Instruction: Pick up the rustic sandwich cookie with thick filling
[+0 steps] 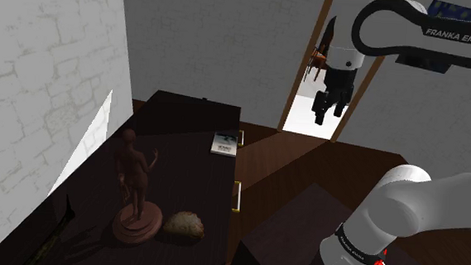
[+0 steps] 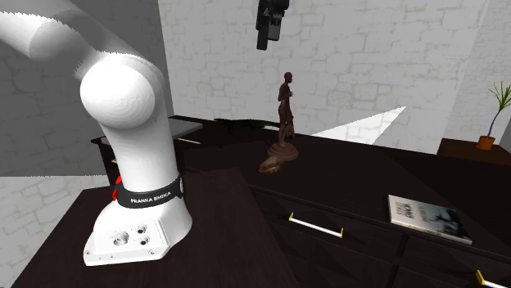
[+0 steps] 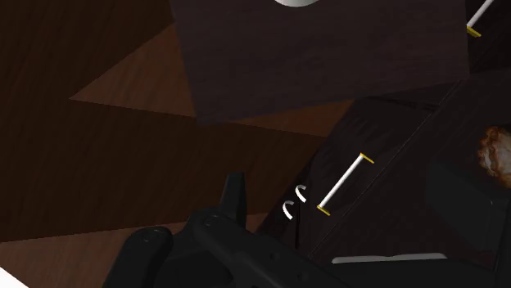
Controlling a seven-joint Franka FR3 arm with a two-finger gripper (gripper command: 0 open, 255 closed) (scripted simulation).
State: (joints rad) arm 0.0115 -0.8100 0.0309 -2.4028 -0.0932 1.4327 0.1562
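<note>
1. Statue [image 1: 135,174] [image 2: 285,102]: reddish-brown standing figure on a round base. It stands upright on the top of a dark dresser [image 1: 185,121] [image 2: 368,168]. Every entry below is placed from it.

2. Cookie [image 1: 185,225] [image 2: 270,166] [image 3: 494,151]: tan, rough-surfaced rounded lump (its filling cannot be made out). It lies on the dresser top just beside the statue's base, on the side toward the dresser's front edge. Whether it touches the base cannot be told. It lies free of the gripper.

3. Gripper [image 1: 329,113] [image 2: 269,33]: all black, jaws parted and empty. It hangs in the air well apart from the statue and higher than its head. In the shoulder view it is up and to the right of the statue, before a lit doorway [image 1: 310,98]. In the second exterior view it is above the statue and slightly left.

4. Book [image 1: 224,143] [image 2: 427,218]: lies flat on the same top near the front edge, well apart from the statue.

5. Handle [image 1: 237,196] [image 2: 315,225] [image 3: 344,182]: white bar with yellow ends on a drawer front, below the statue's level.

6. Stand [image 1: 295,230] [image 2: 229,221] [image 3: 327,65]: dark box bearing the white arm [image 1: 404,203] [image 2: 123,98]. A strip of brown floor [image 1: 266,154] [image 3: 123,139] separates it from the statue's dresser.

7. Plant [image 2: 494,110]: thin green leaves in an orange pot, well beyond the statue toward the second exterior view's right.
</note>
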